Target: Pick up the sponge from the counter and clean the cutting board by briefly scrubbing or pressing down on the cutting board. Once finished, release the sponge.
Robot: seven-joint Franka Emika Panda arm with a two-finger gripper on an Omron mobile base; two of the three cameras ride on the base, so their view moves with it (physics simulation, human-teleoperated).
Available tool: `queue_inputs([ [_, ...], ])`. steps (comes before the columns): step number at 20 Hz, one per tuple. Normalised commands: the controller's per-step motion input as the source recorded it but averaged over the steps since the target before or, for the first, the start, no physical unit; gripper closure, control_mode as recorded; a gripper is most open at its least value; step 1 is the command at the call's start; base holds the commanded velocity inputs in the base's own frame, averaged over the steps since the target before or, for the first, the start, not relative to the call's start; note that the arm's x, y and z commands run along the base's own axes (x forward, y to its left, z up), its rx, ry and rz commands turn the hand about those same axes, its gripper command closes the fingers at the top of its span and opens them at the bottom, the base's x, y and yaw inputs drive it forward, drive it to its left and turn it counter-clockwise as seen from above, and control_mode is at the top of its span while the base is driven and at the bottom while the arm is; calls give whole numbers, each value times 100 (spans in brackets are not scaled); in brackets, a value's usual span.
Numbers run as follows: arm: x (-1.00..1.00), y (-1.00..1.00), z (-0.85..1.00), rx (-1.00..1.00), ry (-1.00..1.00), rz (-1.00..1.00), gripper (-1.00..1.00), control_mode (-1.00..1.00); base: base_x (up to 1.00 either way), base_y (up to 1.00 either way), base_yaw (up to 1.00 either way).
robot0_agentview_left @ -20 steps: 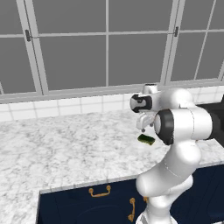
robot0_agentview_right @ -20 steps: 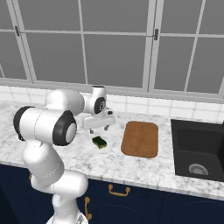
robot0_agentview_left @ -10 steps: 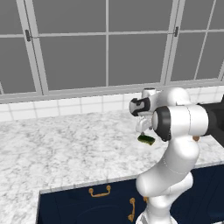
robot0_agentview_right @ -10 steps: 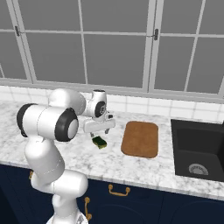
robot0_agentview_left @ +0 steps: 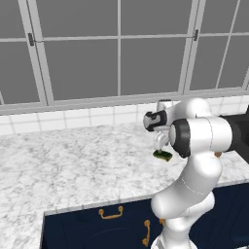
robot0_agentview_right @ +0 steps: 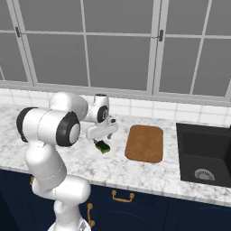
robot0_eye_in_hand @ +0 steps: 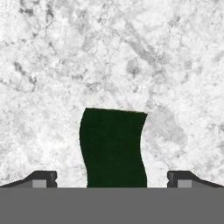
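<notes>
1. The sponge (robot0_eye_in_hand: 113,146) is a small flat block with a dark green top; in the right base view its yellow-green underside shows along the edge (robot0_agentview_right: 103,146).
2. It lies on the white-and-grey marbled worktop (robot0_agentview_right: 135,169), to the left of the cutting board (robot0_agentview_right: 145,143) and apart from it.
3. The cutting board is a flat orange-brown wooden slab with rounded corners, lying between the sponge and the dark sink (robot0_agentview_right: 205,155).
4. The gripper (robot0_agentview_right: 103,136) hangs directly over the sponge; in the left base view the sponge (robot0_agentview_left: 163,155) peeks out just below the hand.
5. In the hand view the jaws stand spread wide, one dark fingertip (robot0_eye_in_hand: 42,179) on either side of the sponge with marble showing between; neither touches it.
6. The sink and the board show in the right base view; the left base view shows a long stretch of bare marble.
7. White tiles and tall grey-framed windows (robot0_agentview_left: 119,48) back the worktop; navy cabinet fronts (robot0_agentview_left: 97,226) with brass handles run below.
</notes>
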Motion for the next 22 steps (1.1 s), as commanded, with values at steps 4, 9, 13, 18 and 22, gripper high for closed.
queue_inputs([
  [4, -1, 0, -20, 0, 0, 8, -100, -100, 0, 0, 0],
  [9, 0, 0, -31, 0, 0, 6, -100, -100, 0, 0, 0],
  [13, 1, -1, -24, 0, 0, 5, -100, -100, 0, 0, 0],
  [18, 0, 0, -17, 0, -9, 7, -100, -100, 0, 0, 0],
  [22, 0, 0, -20, 0, -10, 6, 100, -100, 0, 0, 0],
])
